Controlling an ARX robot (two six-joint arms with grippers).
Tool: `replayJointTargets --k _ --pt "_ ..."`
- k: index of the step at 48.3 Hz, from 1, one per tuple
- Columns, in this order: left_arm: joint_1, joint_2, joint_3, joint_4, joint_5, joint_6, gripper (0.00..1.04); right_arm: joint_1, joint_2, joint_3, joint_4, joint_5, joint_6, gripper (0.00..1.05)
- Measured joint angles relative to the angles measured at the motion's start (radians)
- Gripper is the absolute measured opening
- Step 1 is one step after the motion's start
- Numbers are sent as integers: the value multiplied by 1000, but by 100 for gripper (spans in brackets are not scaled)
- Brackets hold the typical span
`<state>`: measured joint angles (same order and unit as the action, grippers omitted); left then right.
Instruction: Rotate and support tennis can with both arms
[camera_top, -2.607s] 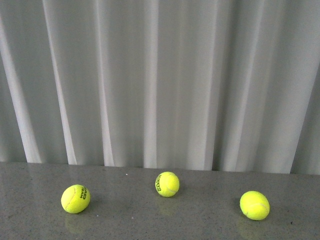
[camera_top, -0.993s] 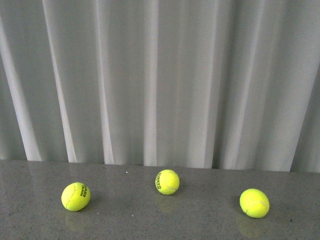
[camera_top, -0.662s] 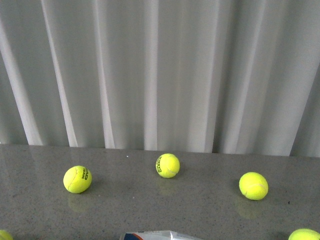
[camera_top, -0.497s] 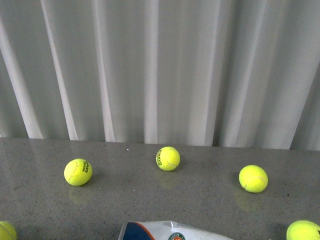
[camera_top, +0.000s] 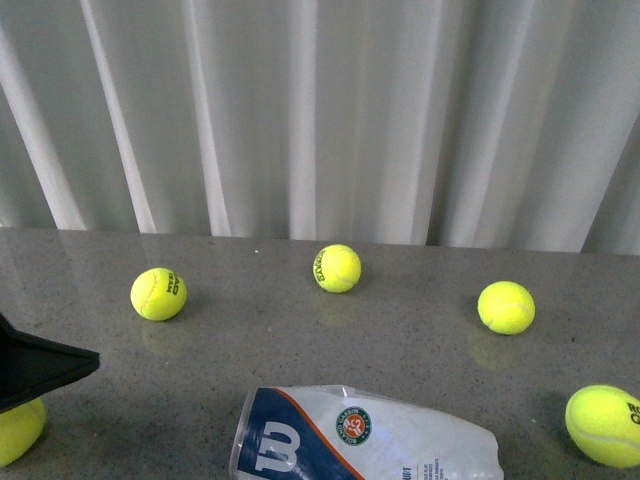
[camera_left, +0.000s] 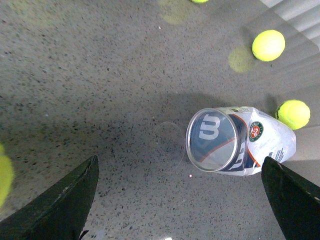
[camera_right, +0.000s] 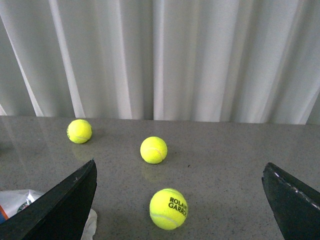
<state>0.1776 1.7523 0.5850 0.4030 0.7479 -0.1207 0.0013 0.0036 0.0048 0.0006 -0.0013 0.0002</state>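
Observation:
The tennis can (camera_top: 360, 437) lies on its side on the grey table at the bottom middle of the front view, its open mouth to the left, the clear end crumpled. In the left wrist view the can (camera_left: 240, 142) shows mouth-on, empty, between and beyond the spread fingers. My left gripper (camera_left: 182, 200) is open above the table, apart from the can; one black fingertip (camera_top: 40, 368) shows at the front view's left edge. My right gripper (camera_right: 180, 205) is open, off to the can's right; a corner of the can (camera_right: 20, 200) shows by one finger.
Several yellow tennis balls lie loose on the table (camera_top: 400, 330): three in a far row (camera_top: 158, 293), (camera_top: 337, 268), (camera_top: 506, 307), one near right (camera_top: 603, 425), one near left (camera_top: 15, 430). A "Roland Garros" ball (camera_right: 168, 208) lies between the right fingers. White curtain behind.
The front view has tilted down: the balls slid up the picture, the can and two nearer balls came into view at the bottom, and the left fingertip appeared at the left edge.

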Motion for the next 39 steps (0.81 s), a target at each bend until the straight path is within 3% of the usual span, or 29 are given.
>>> replayJointTargets --k 19,39 --pt "-130 180 110 32 21 -29 98 0 0 0 0 0 0 98" --pt "-254 256 145 168 45 -179 98 0 0 0 0 0 0 98"
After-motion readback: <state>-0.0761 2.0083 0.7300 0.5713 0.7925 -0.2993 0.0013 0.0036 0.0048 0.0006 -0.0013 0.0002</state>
